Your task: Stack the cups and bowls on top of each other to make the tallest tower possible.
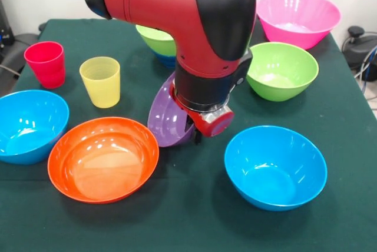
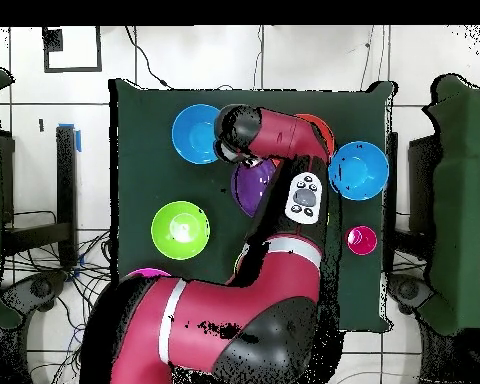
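Note:
My gripper [image 1: 192,131] is shut on the rim of the purple bowl [image 1: 167,120], which hangs tilted on its edge just above the cloth, its hollow facing the orange bowl [image 1: 103,159]. Behind the arm the tower shows as a lime green bowl [image 1: 155,38] sitting in a small dark blue bowl [image 1: 166,60]. The red cup [image 1: 46,63] and the yellow cup [image 1: 101,81] stand upright at the left. Light blue bowls sit at the left edge [image 1: 28,126] and the front right [image 1: 275,167]. In the overhead view the purple bowl [image 2: 254,186] lies under the wrist.
A second lime green bowl [image 1: 281,70] and the big pink bowl [image 1: 297,19] stand at the right rear. The green cloth-covered table [image 1: 194,216] ends close behind the pink bowl. The arm's thick body hides the table's middle rear.

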Robot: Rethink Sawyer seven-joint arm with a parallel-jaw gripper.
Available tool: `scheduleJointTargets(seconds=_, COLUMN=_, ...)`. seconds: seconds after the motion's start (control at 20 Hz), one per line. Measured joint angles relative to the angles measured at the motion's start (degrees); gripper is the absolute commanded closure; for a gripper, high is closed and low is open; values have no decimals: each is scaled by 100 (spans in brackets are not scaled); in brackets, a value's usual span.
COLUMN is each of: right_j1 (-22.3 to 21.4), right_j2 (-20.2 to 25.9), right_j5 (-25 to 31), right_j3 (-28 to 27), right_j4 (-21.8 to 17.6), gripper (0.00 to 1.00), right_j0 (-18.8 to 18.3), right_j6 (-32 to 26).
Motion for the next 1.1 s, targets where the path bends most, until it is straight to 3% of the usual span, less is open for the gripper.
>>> scheduleJointTargets(seconds=1.1, right_j1=-673, right_j2=673, right_j5=40, right_j3=237, right_j4=-37, gripper=100, right_j0=-422, right_j6=-199)
